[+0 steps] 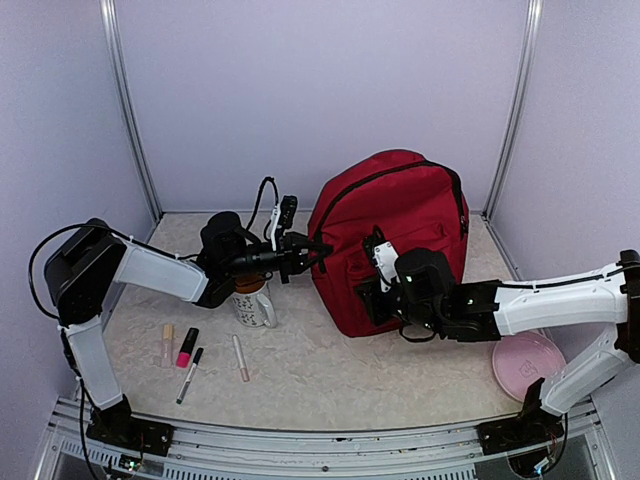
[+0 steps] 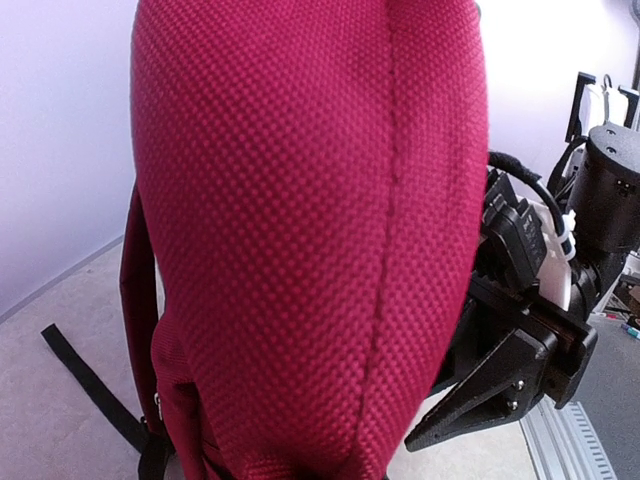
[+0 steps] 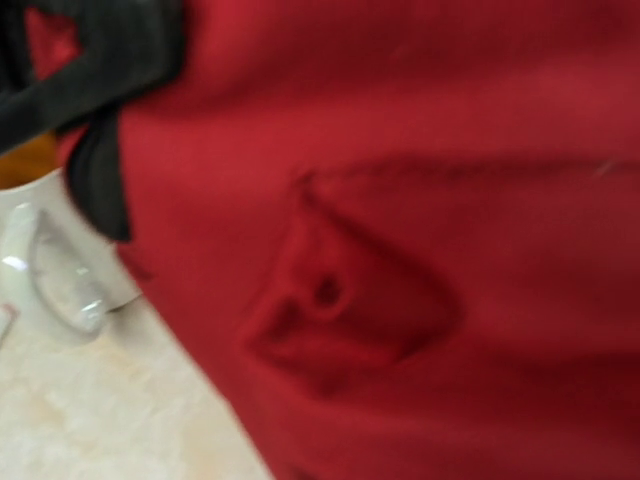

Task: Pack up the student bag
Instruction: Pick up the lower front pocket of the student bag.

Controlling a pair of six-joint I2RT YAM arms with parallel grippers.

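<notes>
Red student bag (image 1: 400,225) stands upright, mid-back of the surface. My left fingers (image 1: 318,247) are closed at its left edge; can't tell if they pinch fabric. My right fingers (image 1: 375,252) are at the front pocket, part open. Best: brace from the left, find the zip pull, draw it along its track.

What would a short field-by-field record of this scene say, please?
bag: large dark red fabric backpack, upright, mid-table
left gripper: shut, at the backpack's left edge
right gripper: against the backpack's front, jaws part open
mug: white ceramic mug, left of the backpack
plate: round pink plate, beside the right arm
</notes>
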